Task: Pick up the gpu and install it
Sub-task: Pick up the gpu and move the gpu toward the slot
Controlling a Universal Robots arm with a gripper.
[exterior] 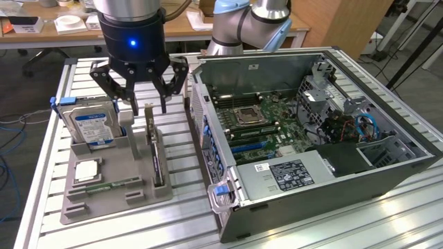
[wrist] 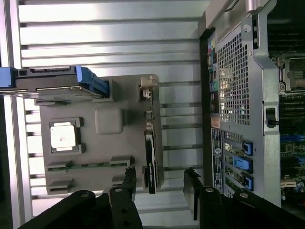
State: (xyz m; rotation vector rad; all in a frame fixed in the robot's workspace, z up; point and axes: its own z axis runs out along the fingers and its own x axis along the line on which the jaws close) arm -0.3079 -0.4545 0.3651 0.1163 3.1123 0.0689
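The gpu (exterior: 153,150) is a thin dark card standing on edge in a slot on the side of the grey holder tray (exterior: 104,207) nearest the computer case. My gripper (exterior: 147,105) hangs open just above the card's far end, its black fingers apart and nothing between them. In the wrist view the gpu (wrist: 150,148) runs lengthwise along the tray (wrist: 109,148), and one end of it lies between the two fingertips of my gripper (wrist: 159,177). The open computer case (exterior: 312,129) with its motherboard lies at the exterior view's right.
The tray also carries a hard drive (exterior: 93,124) with a blue-white label, a square processor (exterior: 86,169) and a green memory stick (exterior: 111,185). The case's rear panel (wrist: 238,95) stands close beside the tray. Everything rests on a slatted aluminium table (exterior: 346,223).
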